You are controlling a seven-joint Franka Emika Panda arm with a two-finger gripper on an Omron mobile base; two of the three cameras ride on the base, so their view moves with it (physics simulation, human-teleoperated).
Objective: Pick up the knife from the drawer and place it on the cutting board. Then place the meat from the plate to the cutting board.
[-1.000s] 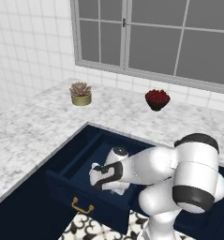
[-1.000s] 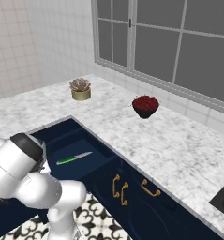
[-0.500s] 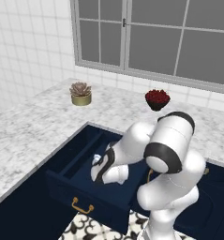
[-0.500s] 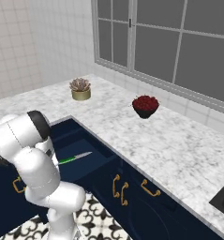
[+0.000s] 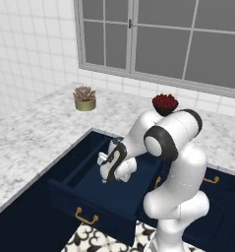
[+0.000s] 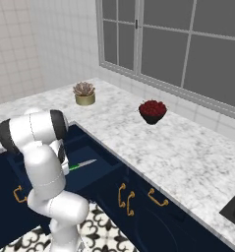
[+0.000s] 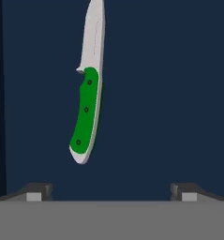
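The navy drawer (image 5: 65, 189) stands pulled out, its brass handle (image 5: 86, 215) on the front. Inside it lies the knife (image 7: 86, 112), green handle nearer, pale blade (image 7: 94, 33) pointing away; from the right it shows on the drawer floor beside the arm, knife (image 6: 82, 165). My gripper (image 7: 111, 192) hangs open just above the drawer floor, the handle's end a little ahead of it and left of centre, nothing between the fingertips (image 7: 38, 191). In the left base view my gripper (image 5: 108, 173) reaches down into the drawer. Cutting board, plate and meat are out of view.
A marble counter (image 5: 35, 133) wraps the corner above the drawer. On it stand a potted succulent (image 5: 84, 98) and a dark bowl of red fruit (image 6: 152, 110). Cabinet doors with brass handles (image 6: 124, 197) lie to the right, a dark sink (image 6: 234, 211) at the far right.
The arm has folded upward at the elbow and swung the hand toward the knife. Knife and drawer have not moved.
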